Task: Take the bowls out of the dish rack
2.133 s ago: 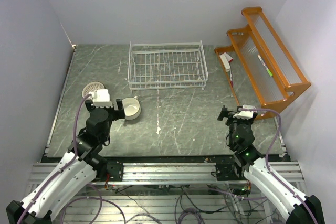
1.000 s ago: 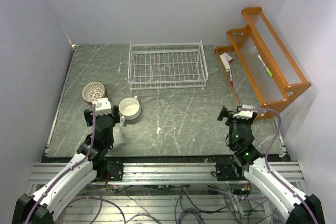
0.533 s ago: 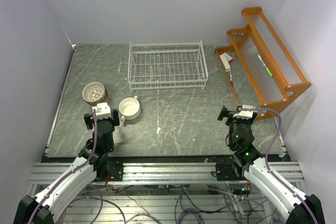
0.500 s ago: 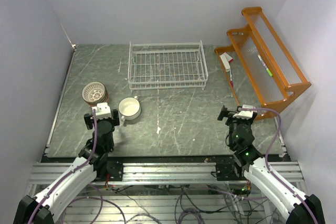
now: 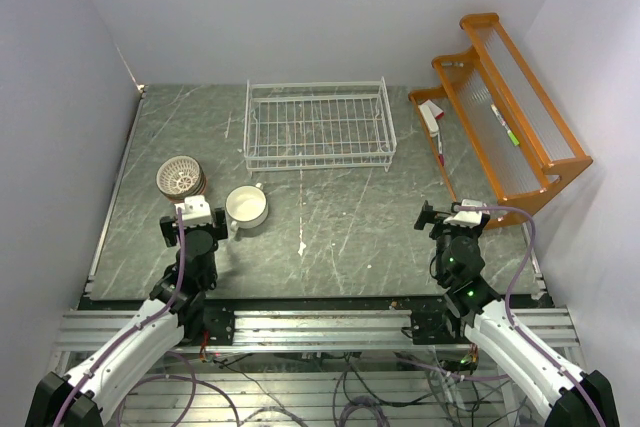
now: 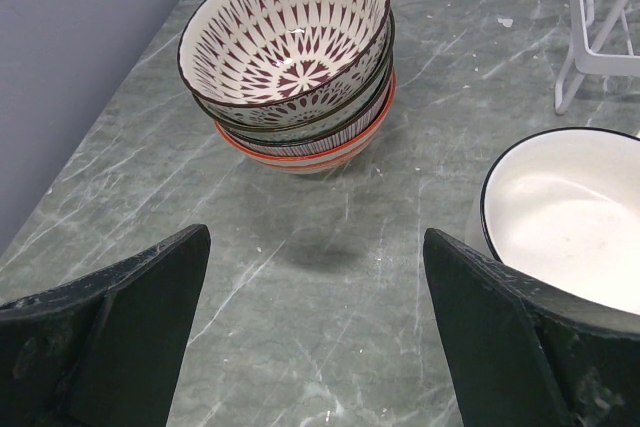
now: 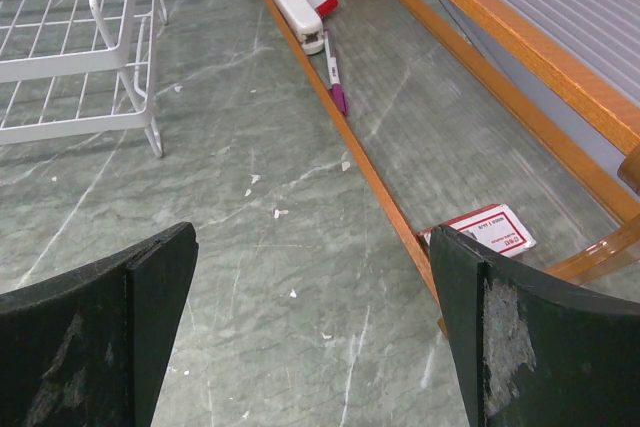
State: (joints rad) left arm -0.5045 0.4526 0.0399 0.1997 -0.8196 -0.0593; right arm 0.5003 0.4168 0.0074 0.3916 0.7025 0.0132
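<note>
The white wire dish rack [image 5: 318, 125] stands at the back middle of the table with no bowl in it; corners of the dish rack [image 6: 600, 7] [image 7: 70, 57] show in both wrist views. A stack of patterned bowls [image 5: 180, 177] [image 6: 290, 57] sits on the table at the left. Beside the stack is a white bowl [image 5: 247, 207] [image 6: 570, 217] with a dark rim. My left gripper [image 5: 195, 225] [image 6: 315, 247] is open just in front of these bowls, touching neither. At the right my right gripper [image 5: 445, 215] [image 7: 312, 232] hangs open over bare table.
An orange wooden shelf [image 5: 505, 97] leans at the back right. On its lower board lie a white and red stapler [image 7: 300, 2], a pen [image 7: 333, 72] and a red and white card [image 7: 485, 230]. Walls close in the left, back and right.
My left gripper has drawn back from the white bowl toward the near edge, still open. The right arm has not moved.
</note>
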